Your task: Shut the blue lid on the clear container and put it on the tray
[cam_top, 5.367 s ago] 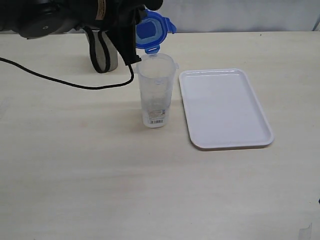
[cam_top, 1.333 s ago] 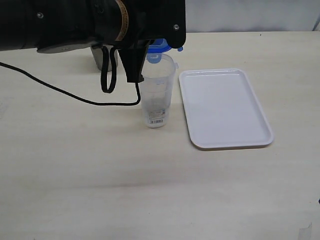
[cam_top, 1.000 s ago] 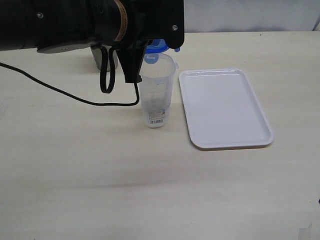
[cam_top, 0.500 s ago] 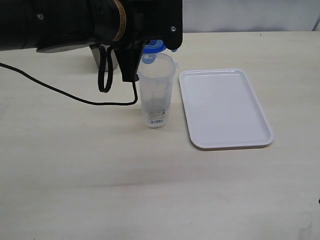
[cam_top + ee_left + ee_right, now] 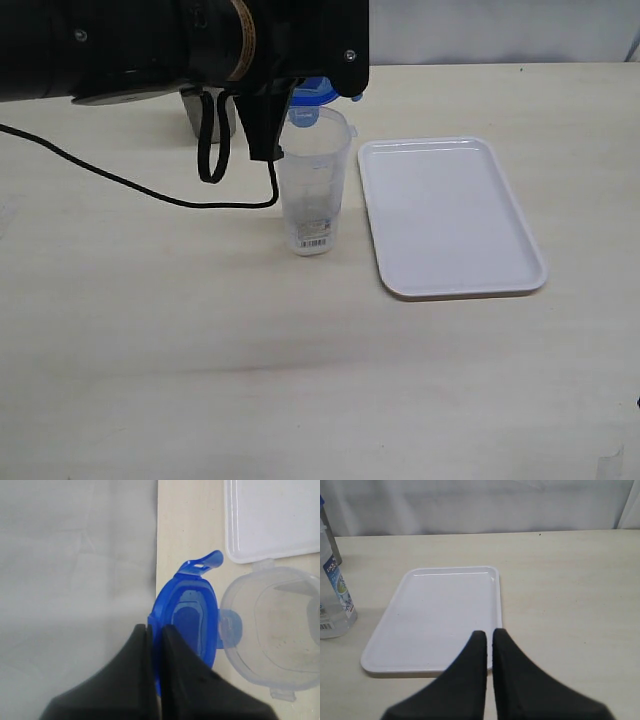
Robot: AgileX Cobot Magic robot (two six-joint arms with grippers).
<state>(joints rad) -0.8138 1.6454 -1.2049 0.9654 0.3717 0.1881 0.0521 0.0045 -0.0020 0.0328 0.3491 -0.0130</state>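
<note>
Two steps remain, we judge. Our left gripper (image 5: 154, 630) pinches the blue lid (image 5: 187, 615) by its rim, tilted at the clear container's (image 5: 312, 190) open mouth and unseated. The tray (image 5: 450, 215) lies just beside the container. Our right gripper (image 5: 489, 635), fingers together and empty, hovers past it.

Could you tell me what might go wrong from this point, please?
The jaws of the left gripper pinch only the rim of the blue lid, which stands on edge beside the mouth of the clear container; it may slip or seat crooked. The container is tall and narrow, so pressing off-centre could topple it beside the tray.
</note>
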